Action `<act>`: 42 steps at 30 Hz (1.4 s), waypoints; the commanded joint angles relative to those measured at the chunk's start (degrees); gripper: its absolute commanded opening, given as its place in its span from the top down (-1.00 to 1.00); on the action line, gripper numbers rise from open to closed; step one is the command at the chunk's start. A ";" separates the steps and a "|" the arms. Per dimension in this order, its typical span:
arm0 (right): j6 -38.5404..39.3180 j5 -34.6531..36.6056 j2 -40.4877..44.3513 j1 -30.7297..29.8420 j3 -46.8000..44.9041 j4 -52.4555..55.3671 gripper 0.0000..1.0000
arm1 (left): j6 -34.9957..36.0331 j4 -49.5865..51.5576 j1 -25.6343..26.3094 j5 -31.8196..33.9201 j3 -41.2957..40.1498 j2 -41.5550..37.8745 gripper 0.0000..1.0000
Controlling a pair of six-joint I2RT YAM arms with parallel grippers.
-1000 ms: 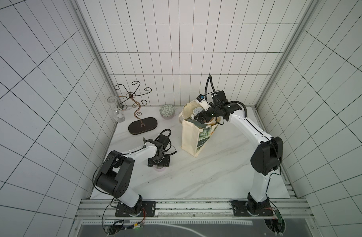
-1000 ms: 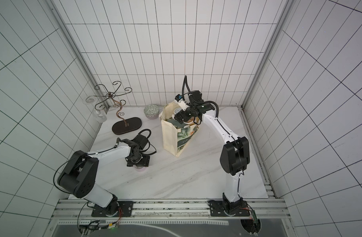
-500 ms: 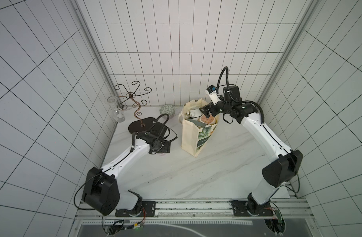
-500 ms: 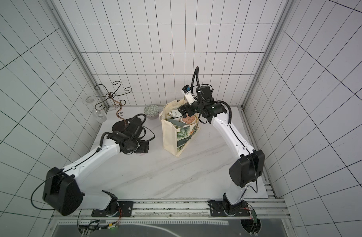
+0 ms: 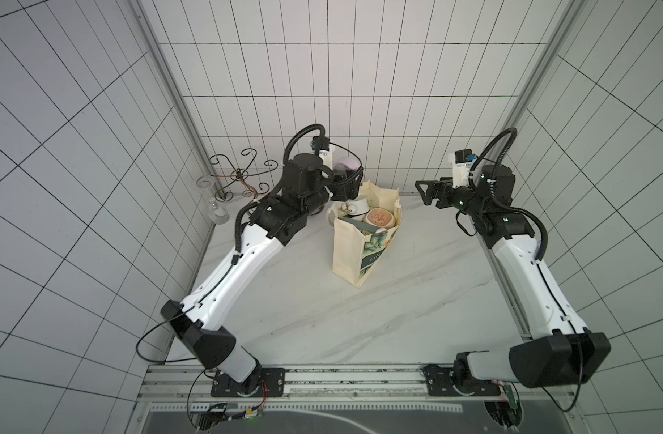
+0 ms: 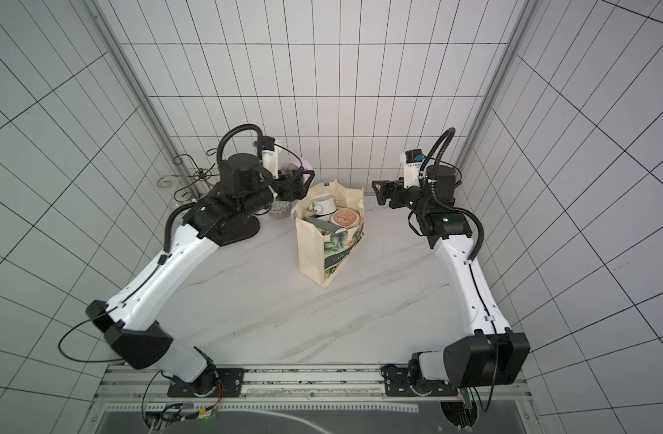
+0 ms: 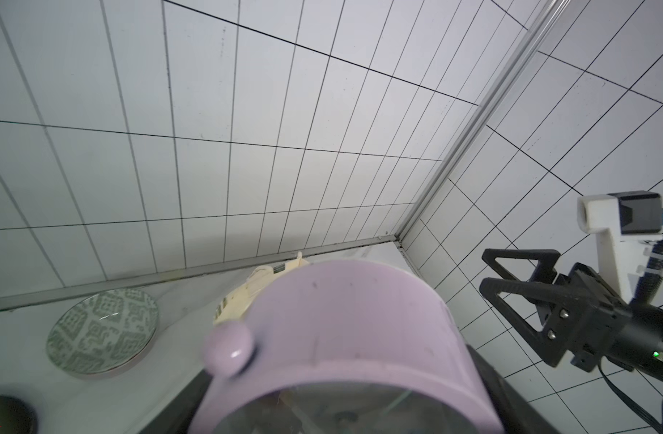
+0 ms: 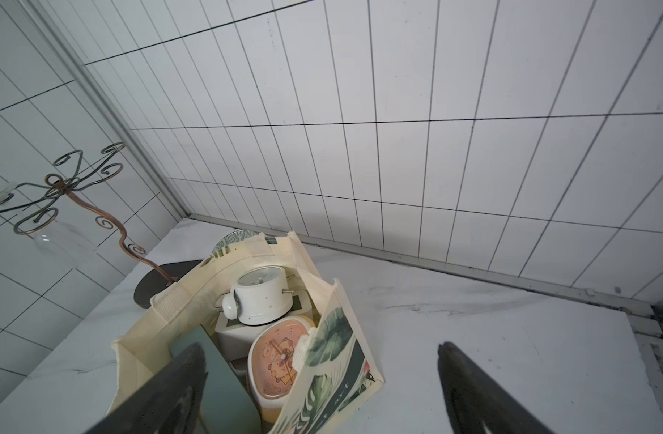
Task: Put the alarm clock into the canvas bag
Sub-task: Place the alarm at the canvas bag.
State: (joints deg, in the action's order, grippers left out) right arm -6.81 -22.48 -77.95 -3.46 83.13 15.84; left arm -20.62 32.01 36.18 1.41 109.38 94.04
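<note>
white table [image 5: 303, 300]: left gripper [image 5: 350, 186] holds the alarm clock [image 7: 345, 338], right gripper [image 5: 422, 192] spread wide; next i lower it into the canvas bag [image 5: 350, 244].

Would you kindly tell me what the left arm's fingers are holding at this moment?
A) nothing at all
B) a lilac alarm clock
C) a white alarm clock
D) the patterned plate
B: the lilac alarm clock sits clamped between the left arm's fingers, held up near the rim of the canvas bag, while the white alarm clock lies inside the bag.
</note>
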 commanded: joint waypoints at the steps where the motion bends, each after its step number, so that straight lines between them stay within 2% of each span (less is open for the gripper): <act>1: -3.21 -2.90 1.66 1.37 -3.54 -2.92 -0.89 | 0.93 1.10 -0.30 -1.15 4.73 8.07 -0.31; 9: -3.92 -1.69 1.62 2.79 -5.22 -4.49 -0.89 | 4.22 8.95 0.08 -3.21 19.03 25.57 -0.28; 14: -3.30 -1.60 0.40 3.11 -5.35 -4.50 -0.89 | 5.12 11.97 0.04 -5.50 19.66 30.06 -0.30; 18: -2.95 -1.87 -0.79 3.17 -4.61 -4.57 -0.89 | 5.64 14.77 0.04 -6.71 18.93 32.07 -0.46; 22: -2.07 -4.17 -2.19 3.18 -4.21 -4.48 -0.95 | 6.27 14.88 0.09 -7.83 17.07 30.66 -0.94; 26: -1.98 -3.68 -2.56 3.20 -4.98 -4.50 -0.99 | 8.54 8.32 -0.04 -6.81 11.92 23.63 -0.95; 32: -3.56 -3.73 -1.29 4.98 -5.37 -5.46 -0.99 | 8.86 -12.35 -2.39 -4.98 -7.35 5.19 -0.95; 35: -5.07 -3.47 -0.05 6.01 -6.84 -6.95 -0.99 | 8.01 -22.59 -3.37 -3.64 -18.94 -6.44 -0.95; 37: -5.82 -2.93 0.87 6.31 -8.32 -8.03 -0.99 | 6.66 -27.80 -3.57 -1.05 -27.32 -14.00 -0.95; 39: -6.36 -2.07 2.29 6.45 -10.49 -9.25 -0.99 | 4.94 -31.21 -3.74 4.19 -36.51 -21.75 -0.95; 42: -7.79 3.28 5.36 6.67 -15.90 -12.54 -0.99 | 2.92 -32.80 -5.56 11.96 -48.43 -31.21 -0.95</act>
State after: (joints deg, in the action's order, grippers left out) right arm -12.43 -23.64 -75.77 2.63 72.95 7.44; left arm -15.31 3.77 32.16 4.47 70.15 66.26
